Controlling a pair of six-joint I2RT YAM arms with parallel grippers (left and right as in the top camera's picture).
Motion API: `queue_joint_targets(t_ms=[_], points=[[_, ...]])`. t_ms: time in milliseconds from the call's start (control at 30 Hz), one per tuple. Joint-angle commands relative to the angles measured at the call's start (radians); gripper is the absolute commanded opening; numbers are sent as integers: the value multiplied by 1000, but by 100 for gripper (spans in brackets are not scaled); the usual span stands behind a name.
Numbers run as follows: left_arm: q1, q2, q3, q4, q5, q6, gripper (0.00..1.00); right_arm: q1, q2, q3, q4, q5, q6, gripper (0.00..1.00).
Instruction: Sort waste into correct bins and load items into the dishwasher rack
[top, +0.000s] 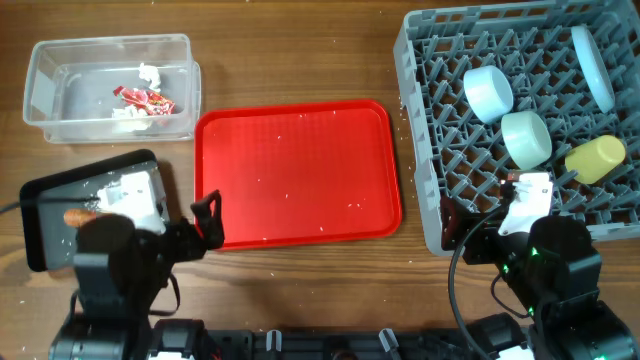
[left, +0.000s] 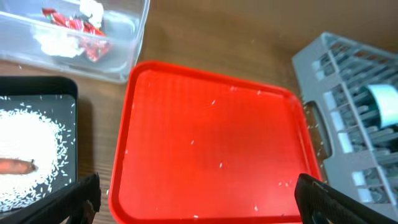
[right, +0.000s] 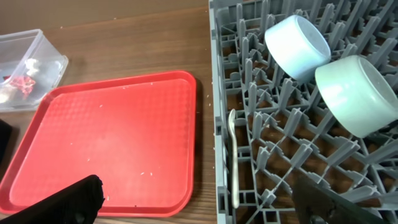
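Left claw (left: 198, 200): released, its fingers spread wide over the left edge of the red tray (top: 300, 170), with nothing between them. Right claw (right: 202, 202): likewise released and empty, poised at the near left corner of the dishwasher rack (top: 420, 120).

The clear tub (top: 40, 95), at the far left of the surface (top: 300, 50), holds the red snack wrapper (top: 145, 98) and white paper scraps (top: 150, 72). The black tray (top: 40, 215), nearer than the tub, holds a heap of rice grains (left: 31, 143) with the carrot piece (left: 15, 166) lying on it. A few stray grains dot the red tray.

In the rack, the white-blue bowl (top: 488, 92) and pale-green bowl (top: 526, 137) lie tipped side by side. The yellow cup (top: 596, 158) lies on its side to their right, and the pale-blue plate (top: 593, 65) stands on edge behind it. A white spoon (right: 232, 155) rests along the rack's left side.
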Motion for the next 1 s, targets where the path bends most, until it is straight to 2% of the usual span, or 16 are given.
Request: queue_joint_targets(t_ms=[0, 433, 567, 733, 967], points=[[-3, -42, -11, -3, 11, -10, 100, -4, 5, -9, -1, 28, -3, 100], [-3, -41, -11, -3, 11, -10, 100, -4, 10, -11, -3, 28, -3, 100], [-3, -41, -11, -3, 11, -10, 100, -4, -55, -47, 18, 54, -13, 100], [-3, -41, -11, -3, 11, -10, 100, -42, -266, -294, 317, 4, -119, 100], [-3, -41, -11, -3, 11, -10, 100, -121, -461, -624, 792, -29, -136, 100]])
